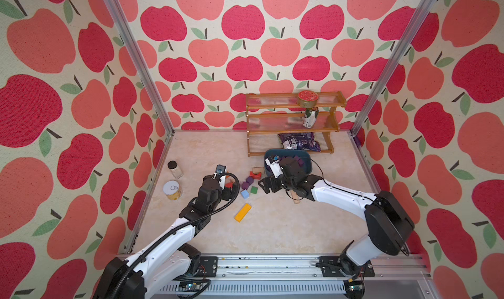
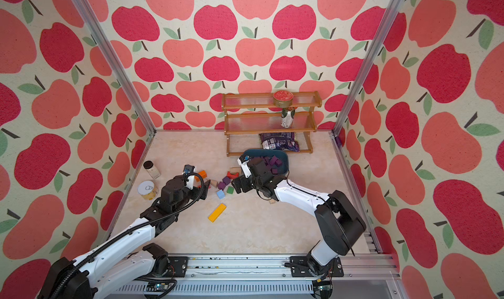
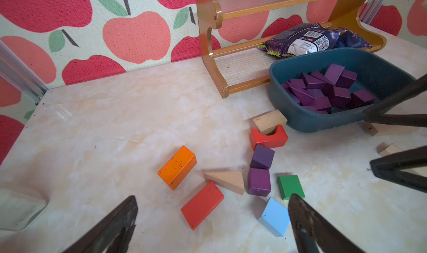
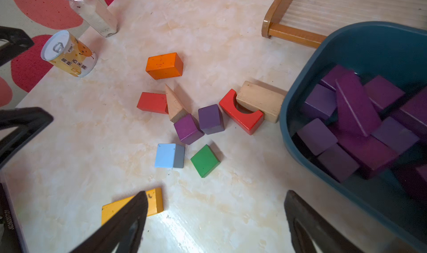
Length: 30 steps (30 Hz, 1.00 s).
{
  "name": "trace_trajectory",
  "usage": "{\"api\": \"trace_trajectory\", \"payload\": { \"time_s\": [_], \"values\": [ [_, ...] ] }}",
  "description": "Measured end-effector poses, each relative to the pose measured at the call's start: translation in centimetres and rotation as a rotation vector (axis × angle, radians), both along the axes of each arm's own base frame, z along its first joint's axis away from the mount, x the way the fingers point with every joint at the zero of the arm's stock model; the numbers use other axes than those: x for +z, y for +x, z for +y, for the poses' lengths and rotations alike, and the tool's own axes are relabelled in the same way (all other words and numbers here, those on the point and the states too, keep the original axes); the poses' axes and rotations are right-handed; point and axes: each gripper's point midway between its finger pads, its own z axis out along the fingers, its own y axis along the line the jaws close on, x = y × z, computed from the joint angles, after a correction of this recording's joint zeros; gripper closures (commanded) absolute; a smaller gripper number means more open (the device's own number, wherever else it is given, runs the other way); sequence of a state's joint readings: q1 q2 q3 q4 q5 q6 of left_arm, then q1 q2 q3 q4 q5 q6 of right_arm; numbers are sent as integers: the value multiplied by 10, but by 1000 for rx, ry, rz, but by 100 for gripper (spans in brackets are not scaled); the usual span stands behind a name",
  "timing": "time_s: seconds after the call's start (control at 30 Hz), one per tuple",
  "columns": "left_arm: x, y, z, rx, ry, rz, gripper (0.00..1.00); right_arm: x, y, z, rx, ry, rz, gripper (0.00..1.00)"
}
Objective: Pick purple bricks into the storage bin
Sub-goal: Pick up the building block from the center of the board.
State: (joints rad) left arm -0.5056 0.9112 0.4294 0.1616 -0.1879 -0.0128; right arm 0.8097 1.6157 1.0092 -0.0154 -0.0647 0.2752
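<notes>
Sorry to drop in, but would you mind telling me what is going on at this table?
Two robot arms are sorting purple bricks into the teal storage bin. Most already lie piled in the bin, but two purple cubes sit side by side on the table amid other coloured blocks. Neither hand holds anything: the left hand and the right hand both hover open over the loose blocks, the right one close beside the bin.

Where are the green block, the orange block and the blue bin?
green block (image 4: 204, 160): right wrist view, on its top face.
orange block (image 4: 163, 62): right wrist view, on its top face.
storage bin (image 4: 374, 53): right wrist view, on its bare inner wall.
</notes>
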Motion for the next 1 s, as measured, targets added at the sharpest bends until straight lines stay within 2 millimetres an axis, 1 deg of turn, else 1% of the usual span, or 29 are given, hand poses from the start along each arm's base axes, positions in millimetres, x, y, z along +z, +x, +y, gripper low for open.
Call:
{"api": "trace_trajectory", "payload": {
  "time_s": [0.13,0.2,0.23,0.27,0.43,0.53,0.7,0.83,1.0],
  "values": [
    [7,-2,7,27,-22,-37,1,-16,8,16,14,-27,20,11],
    [10,-1,7,33,-30,-46,1,-24,12,22,13,-43,23,14],
    [9,-1,7,36,-31,-45,1,-28,13,26,13,-53,21,17],
    [7,0,7,37,-29,-41,1,-31,14,29,17,-63,19,21],
    [-8,3,6,41,-10,5,1,-38,18,48,30,-87,7,29],
    [-11,3,6,41,-6,12,1,-41,21,49,23,-97,4,30],
    [-9,3,6,41,-8,9,1,-47,26,53,19,-110,11,32],
    [-7,3,7,43,-12,2,1,-50,30,57,16,-114,11,35],
    [-8,3,7,45,-12,5,1,-58,32,56,8,-130,14,39]
  ]
}}
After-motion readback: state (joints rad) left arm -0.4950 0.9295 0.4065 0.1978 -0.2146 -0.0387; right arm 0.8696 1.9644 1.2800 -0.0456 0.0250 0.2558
